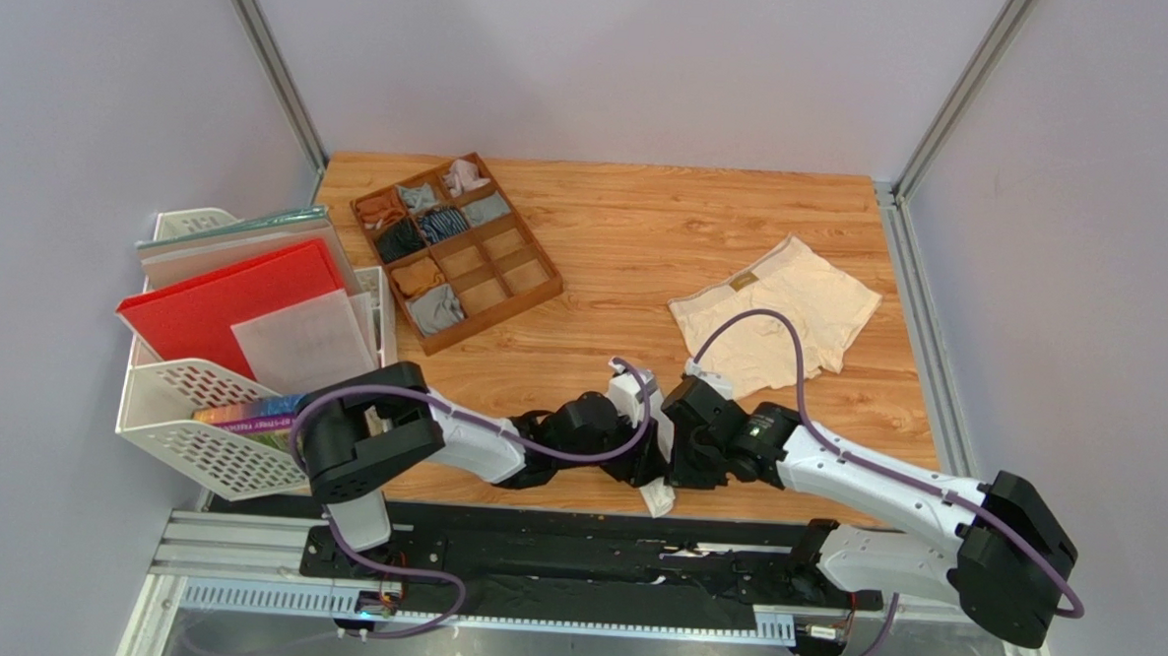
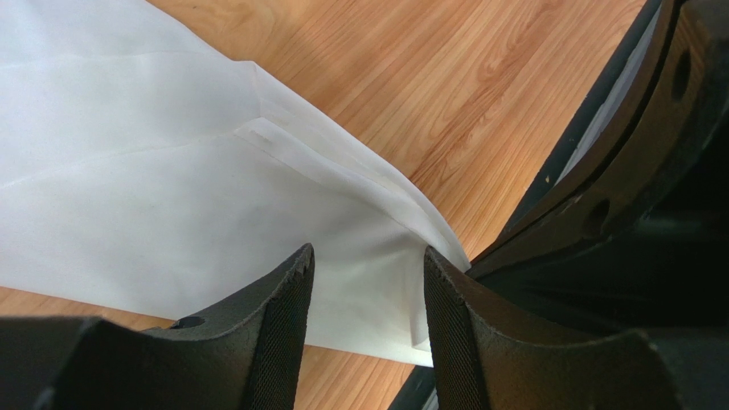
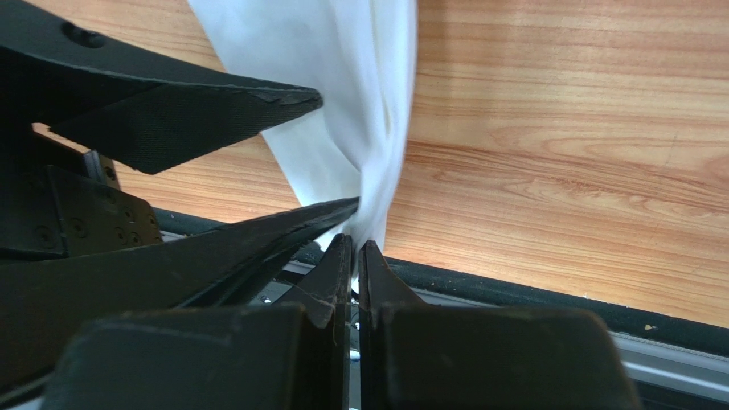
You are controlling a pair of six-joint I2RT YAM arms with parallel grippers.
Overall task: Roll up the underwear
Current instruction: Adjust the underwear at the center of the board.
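The white underwear (image 2: pixel 154 171) lies on the wooden table near its front edge. In the top view both arms hide most of it, and only a small white corner (image 1: pixel 658 497) shows. My right gripper (image 3: pixel 359 246) is shut on a bunched corner of the white underwear (image 3: pixel 342 102) and lifts that corner slightly. My left gripper (image 2: pixel 368 265) is open, its fingers (image 2: pixel 287 299) straddling the same end of the cloth without pinching it. Both grippers meet at the table's front middle, the left gripper (image 1: pixel 634 419) beside the right gripper (image 1: pixel 684 454). The cream-beige underwear (image 1: pixel 777 315) lies flat at the right.
A wooden divided tray (image 1: pixel 507 273) with small rolled garments sits at the back left. A white basket (image 1: pixel 194 415) with a red folder (image 1: pixel 228 305) and papers stands at the left edge. The black rail (image 3: pixel 548 290) runs along the table's near edge, right by the grippers.
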